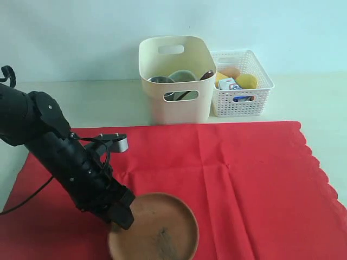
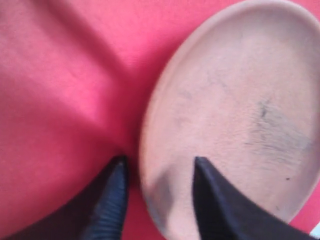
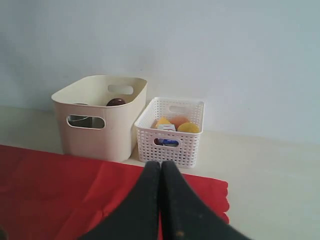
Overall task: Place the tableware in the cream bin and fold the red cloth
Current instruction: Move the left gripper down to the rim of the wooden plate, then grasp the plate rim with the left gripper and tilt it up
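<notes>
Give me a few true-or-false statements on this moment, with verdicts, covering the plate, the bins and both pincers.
1. The round brown plate lies on the red cloth. True.
2. The left pincer has one finger on each side of the plate's rim. True.
3. The right pincer is spread wide. False: its fingers are pressed together, holding nothing.
4. The cream bin is empty. False: it holds a pale bowl, a steel cup and a dark wooden spoon.
5. In the exterior view, the white lattice basket stands left of the cream bin. False: it stands to the right.
</notes>
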Available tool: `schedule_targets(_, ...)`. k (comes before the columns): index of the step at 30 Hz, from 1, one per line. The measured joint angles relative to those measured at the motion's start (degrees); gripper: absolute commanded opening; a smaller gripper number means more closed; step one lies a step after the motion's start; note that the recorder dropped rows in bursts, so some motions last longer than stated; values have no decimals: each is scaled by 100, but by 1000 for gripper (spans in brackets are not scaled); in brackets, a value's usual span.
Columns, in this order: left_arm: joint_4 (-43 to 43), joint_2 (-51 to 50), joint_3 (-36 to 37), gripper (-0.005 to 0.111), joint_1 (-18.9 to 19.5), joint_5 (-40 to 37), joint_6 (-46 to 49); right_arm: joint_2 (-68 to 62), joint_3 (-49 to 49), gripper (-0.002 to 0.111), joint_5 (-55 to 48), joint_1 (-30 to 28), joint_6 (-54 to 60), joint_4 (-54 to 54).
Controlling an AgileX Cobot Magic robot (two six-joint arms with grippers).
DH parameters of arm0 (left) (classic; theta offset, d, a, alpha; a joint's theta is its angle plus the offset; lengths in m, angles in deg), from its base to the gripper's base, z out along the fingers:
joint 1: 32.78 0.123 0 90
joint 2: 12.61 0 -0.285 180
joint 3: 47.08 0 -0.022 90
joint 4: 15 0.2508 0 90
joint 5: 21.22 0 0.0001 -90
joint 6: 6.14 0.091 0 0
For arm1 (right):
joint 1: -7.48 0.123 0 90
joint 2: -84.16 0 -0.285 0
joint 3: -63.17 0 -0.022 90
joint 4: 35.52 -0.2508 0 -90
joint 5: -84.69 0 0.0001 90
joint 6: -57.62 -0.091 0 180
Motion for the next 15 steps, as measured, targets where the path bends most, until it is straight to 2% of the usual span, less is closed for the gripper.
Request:
schedule_targets(8, -38, -48, 0, 0, -34, 67, -31, 0, 0, 0, 0, 0, 0, -101)
schedule_targets(15, -6, -26, 0, 0, -34, 149, -31, 0, 0, 0, 0, 0, 0, -135)
